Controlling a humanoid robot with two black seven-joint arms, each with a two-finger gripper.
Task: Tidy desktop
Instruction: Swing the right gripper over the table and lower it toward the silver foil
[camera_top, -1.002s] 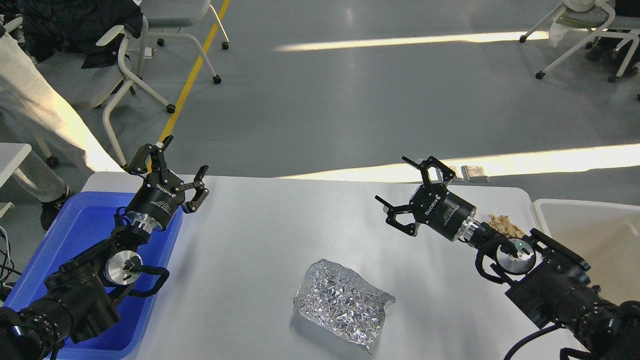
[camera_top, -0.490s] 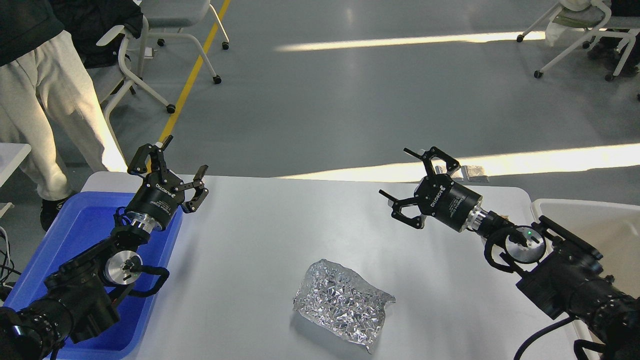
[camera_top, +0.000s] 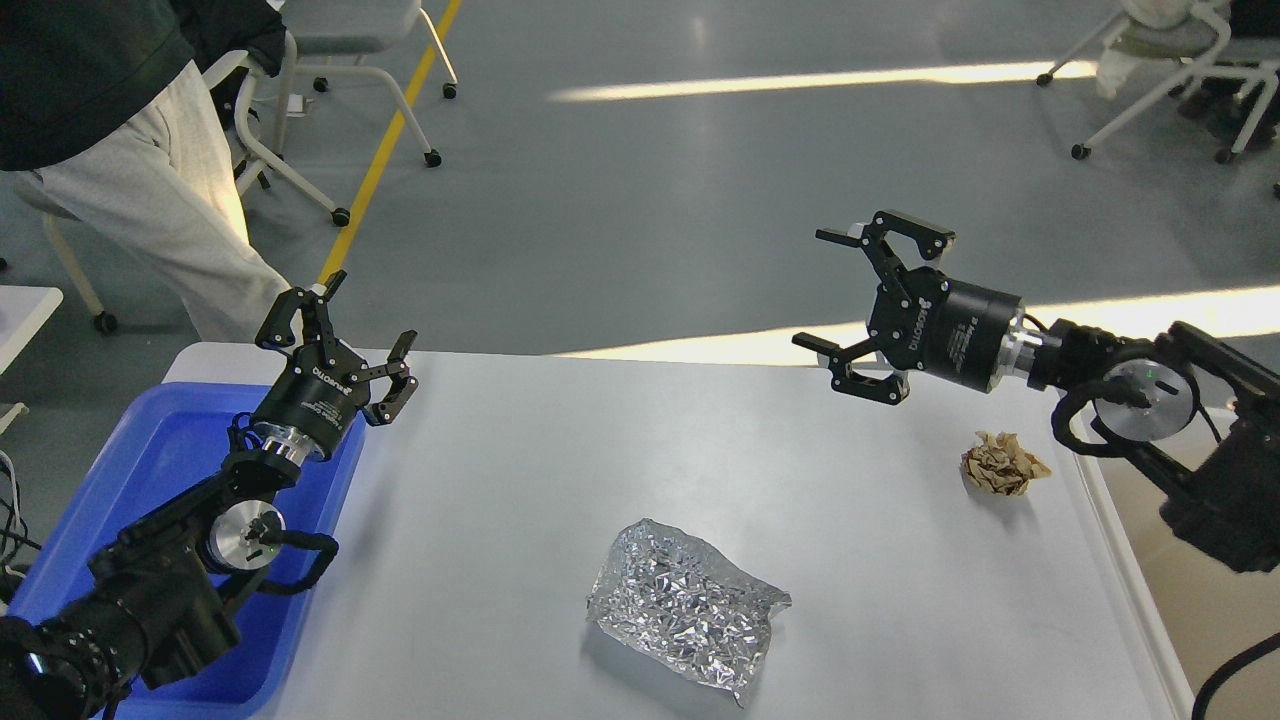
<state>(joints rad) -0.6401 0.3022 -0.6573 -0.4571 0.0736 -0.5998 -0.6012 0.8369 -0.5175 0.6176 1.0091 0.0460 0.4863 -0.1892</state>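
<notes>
The white desktop (camera_top: 540, 480) fills the lower middle of the head view. A crumpled silver foil bag (camera_top: 682, 605) lies on it near the front centre. A crumpled brown paper ball (camera_top: 1001, 465) lies near the right edge. My left gripper (camera_top: 355, 330) is open and empty, held above the desktop's back left corner by the blue tub. My right gripper (camera_top: 835, 292) is open and empty, raised above the back right of the desktop, up and left of the paper ball.
A blue plastic tub (camera_top: 130, 510) stands at the desktop's left edge under my left arm. An off-white bin (camera_top: 1200, 600) stands at the right edge, partly behind my right arm. A person (camera_top: 120, 150) and wheeled chairs (camera_top: 330, 100) are behind the left corner.
My right arm has lifted and swung up and right, uncovering the brown paper ball. The person at the back left has stepped closer. My left arm has not moved.
</notes>
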